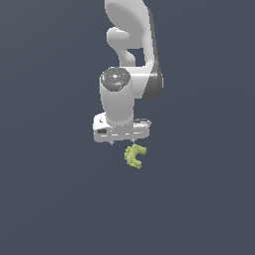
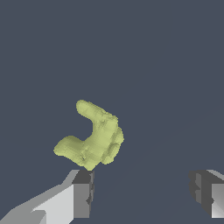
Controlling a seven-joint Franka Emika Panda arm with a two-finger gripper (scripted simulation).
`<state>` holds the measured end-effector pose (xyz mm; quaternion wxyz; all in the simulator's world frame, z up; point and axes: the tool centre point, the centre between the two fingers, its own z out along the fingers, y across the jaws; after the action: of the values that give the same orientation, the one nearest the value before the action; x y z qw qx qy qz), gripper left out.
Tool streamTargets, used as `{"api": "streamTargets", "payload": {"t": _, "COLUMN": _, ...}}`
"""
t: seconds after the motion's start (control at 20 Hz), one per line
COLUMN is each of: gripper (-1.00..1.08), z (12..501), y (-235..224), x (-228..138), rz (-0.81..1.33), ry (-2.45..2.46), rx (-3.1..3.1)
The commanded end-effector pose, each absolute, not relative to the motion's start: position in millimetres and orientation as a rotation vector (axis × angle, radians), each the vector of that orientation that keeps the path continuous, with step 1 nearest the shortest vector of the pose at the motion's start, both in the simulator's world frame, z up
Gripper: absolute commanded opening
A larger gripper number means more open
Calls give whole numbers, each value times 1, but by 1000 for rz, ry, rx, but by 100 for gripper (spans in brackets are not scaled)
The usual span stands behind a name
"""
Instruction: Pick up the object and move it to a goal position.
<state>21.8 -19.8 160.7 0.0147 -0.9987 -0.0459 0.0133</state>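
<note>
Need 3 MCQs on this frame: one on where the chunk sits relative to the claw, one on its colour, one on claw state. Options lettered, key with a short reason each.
1. Where is the object relative to the claw?
A. Clamped between both fingers
B. Close to one finger, not centred in the gap
C. Nowhere in the wrist view

2. What colour is the object?
A. Yellow-green
B. Red
C. Blue

3. What state is the claw in?
A. Shut on the object
B. Shut on nothing
C. Open

Key:
1 B: in the wrist view the chunk lies just past one finger, while the other finger stands well off to the side with bare floor before it.
2 A: both views show a yellow-green lumpy chunk with a C-like notch.
3 C: the wrist view shows a wide gap between the two fingers, with nothing in it.
</note>
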Motion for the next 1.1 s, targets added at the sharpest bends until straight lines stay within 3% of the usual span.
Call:
{"api": "streamTargets", "payload": {"t": 0.0, "gripper": 68, "z": 156, "y": -19, "x": 25, "rz": 61, "ry": -207, "rx": -3086}}
{"api": "streamTargets", "payload": {"t": 1.05, "gripper": 68, "z": 97, "y": 3, "x": 58, "rz": 289, "ry": -942, "rx": -2705}}
